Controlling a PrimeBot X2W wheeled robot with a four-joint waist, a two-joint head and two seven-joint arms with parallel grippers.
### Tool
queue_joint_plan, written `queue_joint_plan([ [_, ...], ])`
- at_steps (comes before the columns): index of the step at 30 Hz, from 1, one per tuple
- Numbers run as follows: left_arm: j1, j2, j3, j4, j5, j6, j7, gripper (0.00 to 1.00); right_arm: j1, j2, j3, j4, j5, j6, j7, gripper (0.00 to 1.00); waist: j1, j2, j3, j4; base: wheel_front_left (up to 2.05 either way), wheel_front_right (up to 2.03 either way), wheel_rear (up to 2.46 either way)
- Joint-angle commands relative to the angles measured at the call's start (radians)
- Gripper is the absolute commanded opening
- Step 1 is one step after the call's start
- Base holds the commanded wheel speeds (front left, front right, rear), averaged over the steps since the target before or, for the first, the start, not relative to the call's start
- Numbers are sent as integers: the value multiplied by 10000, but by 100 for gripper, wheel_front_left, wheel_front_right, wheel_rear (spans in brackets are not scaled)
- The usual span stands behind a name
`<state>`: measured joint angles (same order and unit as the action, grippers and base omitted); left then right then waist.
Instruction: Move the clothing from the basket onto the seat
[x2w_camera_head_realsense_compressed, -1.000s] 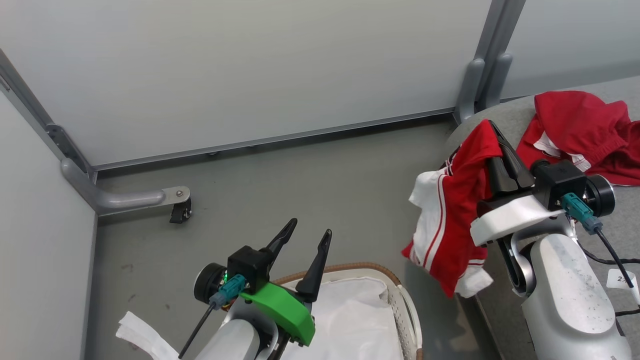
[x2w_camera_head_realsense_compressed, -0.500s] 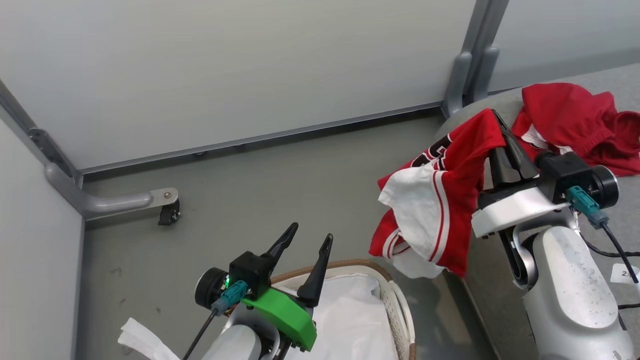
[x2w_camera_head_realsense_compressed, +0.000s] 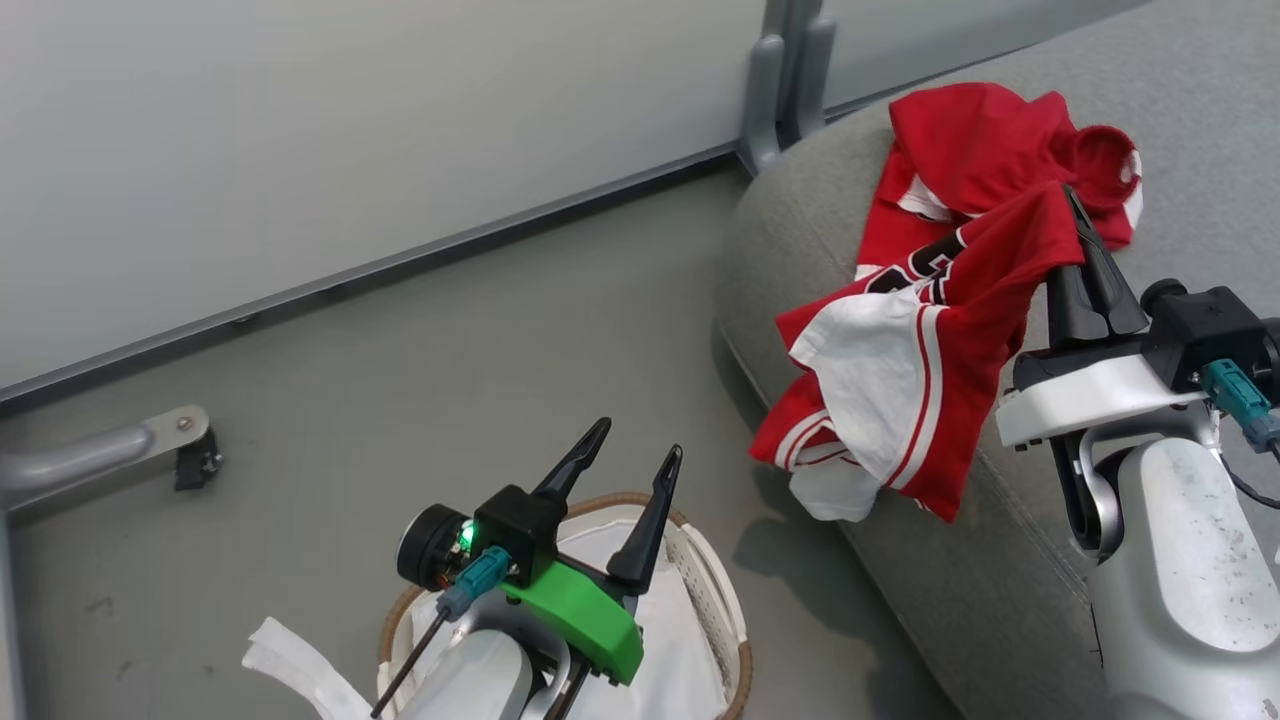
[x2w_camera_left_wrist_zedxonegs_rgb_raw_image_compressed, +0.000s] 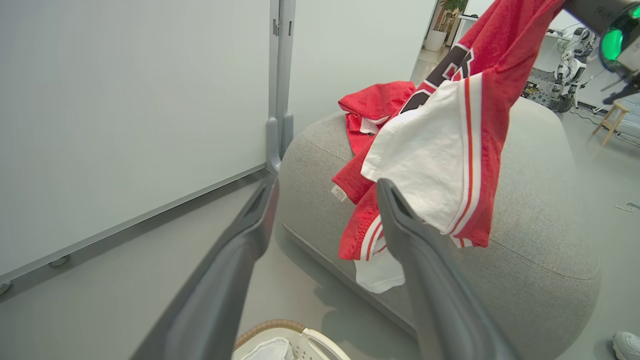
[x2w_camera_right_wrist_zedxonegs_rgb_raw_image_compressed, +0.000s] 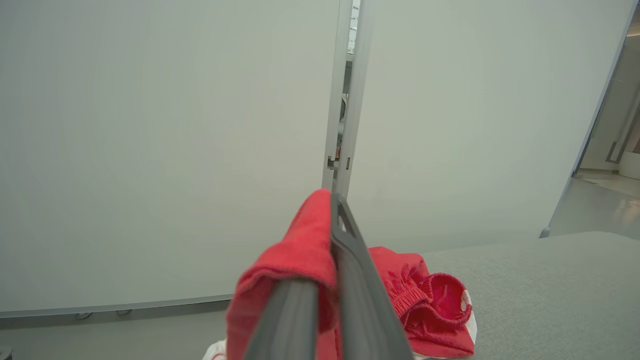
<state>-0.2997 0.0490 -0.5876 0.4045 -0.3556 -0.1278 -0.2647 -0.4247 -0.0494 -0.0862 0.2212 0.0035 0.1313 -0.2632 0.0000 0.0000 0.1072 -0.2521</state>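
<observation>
**So, red jersey (x2w_camera_head_realsense_compressed: 920, 370) at the seat (x2w_camera_head_realsense_compressed: 820, 220)**

Right gripper (x2w_camera_head_realsense_compressed: 1072, 205) jaws are clamped on the jersey, which dangles over the grey seat's edge. Another red garment (x2w_camera_head_realsense_compressed: 980, 140) lies on top. Left gripper (x2w_camera_head_realsense_compressed: 640, 440) jaws are apart, above the basket (x2w_camera_head_realsense_compressed: 715, 600).

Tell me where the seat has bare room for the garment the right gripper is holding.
The seat is bare right of the lying red garment, and along its rounded front edge below the held garment. It is crowded at the corner nearest the partition post, where the right gripper hangs the held garment beside the lying one.
</observation>
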Motion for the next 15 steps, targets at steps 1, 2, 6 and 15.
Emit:
queue_joint_plan([
  [1,-212,30,-19,41,123,-45,9,100,-76,-21,-31,-71,8,-11,-23,0,0,0,696,-1081,0,0,0],
  [2,-250,35,-42,55,151,-45,7,100,-99,-20,-34,-77,37,-11,-23,0,0,0,770,-1219,0,0,0],
  [6,-427,87,-82,114,317,-46,7,100,-218,-20,62,-72,176,-11,-23,0,0,0,1135,-1690,0,0,0],
  [15,-796,161,-309,216,399,-45,7,100,-748,-21,-182,-215,-70,-11,-23,0,0,0,1690,-1612,0,0,0],
])
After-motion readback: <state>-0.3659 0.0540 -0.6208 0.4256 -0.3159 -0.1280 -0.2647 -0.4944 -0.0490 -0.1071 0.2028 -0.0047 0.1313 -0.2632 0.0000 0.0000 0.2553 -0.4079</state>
